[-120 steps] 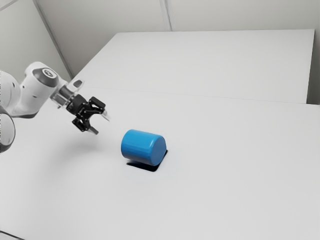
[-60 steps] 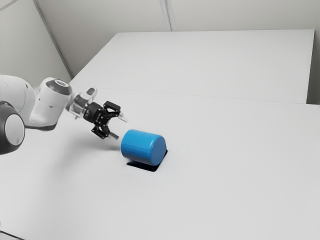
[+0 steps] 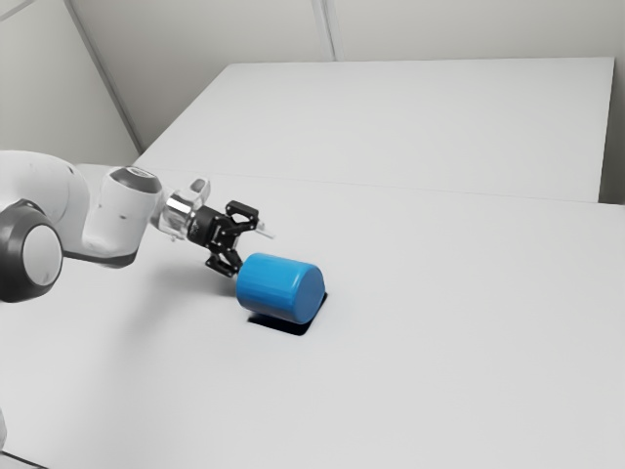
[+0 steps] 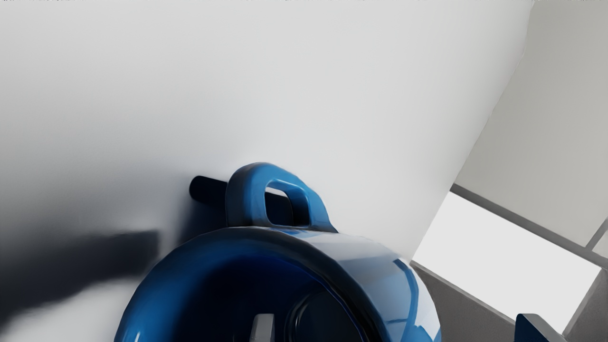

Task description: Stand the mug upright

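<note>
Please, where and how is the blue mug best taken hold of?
Probably by the upper wall at its rim, coming from the mouth side, one finger inside and one outside. The blue mug lies on its side, its open mouth facing the open gripper. The handle sticks out from another part of the wall, so it should not obstruct.

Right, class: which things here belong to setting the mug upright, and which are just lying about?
For the job:
- glossy blue cylindrical mug with a looped handle, on its side
- black two-finger gripper, open

Just there:
- smooth white table
- thin dark line, perhaps a cable
</note>
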Robot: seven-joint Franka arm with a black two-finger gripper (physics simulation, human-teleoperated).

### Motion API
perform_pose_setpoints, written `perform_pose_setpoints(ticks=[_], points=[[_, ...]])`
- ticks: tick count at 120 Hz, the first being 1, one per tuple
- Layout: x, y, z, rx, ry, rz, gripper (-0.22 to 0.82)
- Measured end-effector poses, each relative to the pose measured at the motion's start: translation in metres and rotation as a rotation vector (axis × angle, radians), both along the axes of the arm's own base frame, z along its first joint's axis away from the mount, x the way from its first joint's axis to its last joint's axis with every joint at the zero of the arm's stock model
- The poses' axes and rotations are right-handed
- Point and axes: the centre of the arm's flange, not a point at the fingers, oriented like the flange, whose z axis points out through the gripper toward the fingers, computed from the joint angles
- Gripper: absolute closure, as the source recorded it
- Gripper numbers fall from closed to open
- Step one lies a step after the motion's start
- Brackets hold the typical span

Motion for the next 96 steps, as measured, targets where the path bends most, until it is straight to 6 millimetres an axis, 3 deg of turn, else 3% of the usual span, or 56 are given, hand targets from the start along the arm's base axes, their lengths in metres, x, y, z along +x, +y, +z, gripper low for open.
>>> perform_pose_setpoints(ticks=[17,35,72,96], points=[[0.002,-0.005,0.002,0.003,0.009,-0.001,0.45],[0.007,-0.018,0.007,-0.002,0.012,-0.009,0.65],[0.013,-0.035,0.023,0.029,0.01,-0.011,0.77],[0.022,-0.039,0.102,0.252,-0.115,-0.123,0.78]])
